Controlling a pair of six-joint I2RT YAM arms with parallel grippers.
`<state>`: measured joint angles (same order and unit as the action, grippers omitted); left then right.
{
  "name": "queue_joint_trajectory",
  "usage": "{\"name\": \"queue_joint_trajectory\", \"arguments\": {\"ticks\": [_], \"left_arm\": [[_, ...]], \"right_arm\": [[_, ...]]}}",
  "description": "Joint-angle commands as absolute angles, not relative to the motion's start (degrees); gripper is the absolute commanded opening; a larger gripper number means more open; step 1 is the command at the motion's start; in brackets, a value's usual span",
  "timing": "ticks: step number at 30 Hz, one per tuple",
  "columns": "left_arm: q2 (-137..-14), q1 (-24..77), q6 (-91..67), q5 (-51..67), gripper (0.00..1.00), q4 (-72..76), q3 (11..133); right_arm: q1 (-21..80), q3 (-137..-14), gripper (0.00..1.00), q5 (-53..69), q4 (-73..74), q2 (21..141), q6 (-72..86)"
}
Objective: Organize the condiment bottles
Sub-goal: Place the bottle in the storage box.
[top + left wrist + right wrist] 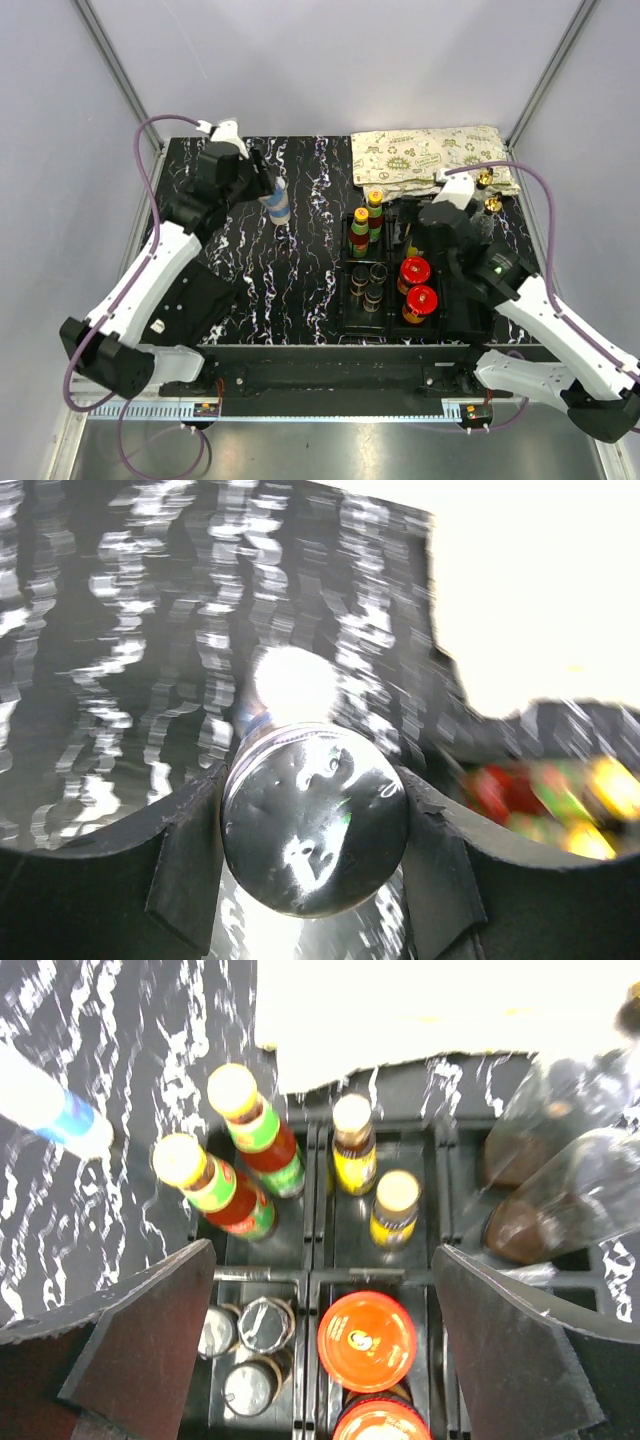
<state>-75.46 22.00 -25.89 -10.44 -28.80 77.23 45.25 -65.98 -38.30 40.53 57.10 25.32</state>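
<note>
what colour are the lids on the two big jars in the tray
The jar lids are red, clearest in the right wrist view.

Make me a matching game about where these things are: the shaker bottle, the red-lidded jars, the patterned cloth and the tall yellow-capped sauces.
Things:
1. shaker bottle
2. red-lidded jars
3. patterned cloth
4. yellow-capped sauces

Places:
A. far right of the table
B. tray, near middle compartment
C. held in the left gripper
D. tray, far left compartment

Pairs: 1-C, 2-B, 3-A, 4-D
</note>
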Motion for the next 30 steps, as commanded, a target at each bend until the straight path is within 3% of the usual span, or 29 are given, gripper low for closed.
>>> {"name": "queue_joint_trajectory", "arguments": {"ticks": [1,7,14,22,30], "left_arm": [[-67.79,28.11,-24.87,-6.42,0.0,-27.42,74.98],[-64.69,39.44,-24.09,-4.48,0.0,-27.33,76.1],[-69.78,49.03,-20.4,-4.04,0.0,-26.9,82.7],[-86.47,61.24,-12.75,-1.59,0.0,-25.58,97.44],[-102.91,65.92,-8.0,5.35,0.0,-23.73,113.18]], "right_arm": [[43.95,-70.66,1.0,-42.45,39.9,54.67,21.63],[43.33,-74.7,1.0,-46.84,40.17,52.3,18.63],[43.24,-76.55,1.0,-54.38,40.17,49.05,18.19],[43.24,-81.82,1.0,-61.08,39.38,45.97,16.35],[43.15,-89.73,1.0,-62.14,36.39,44.65,11.6]]}}
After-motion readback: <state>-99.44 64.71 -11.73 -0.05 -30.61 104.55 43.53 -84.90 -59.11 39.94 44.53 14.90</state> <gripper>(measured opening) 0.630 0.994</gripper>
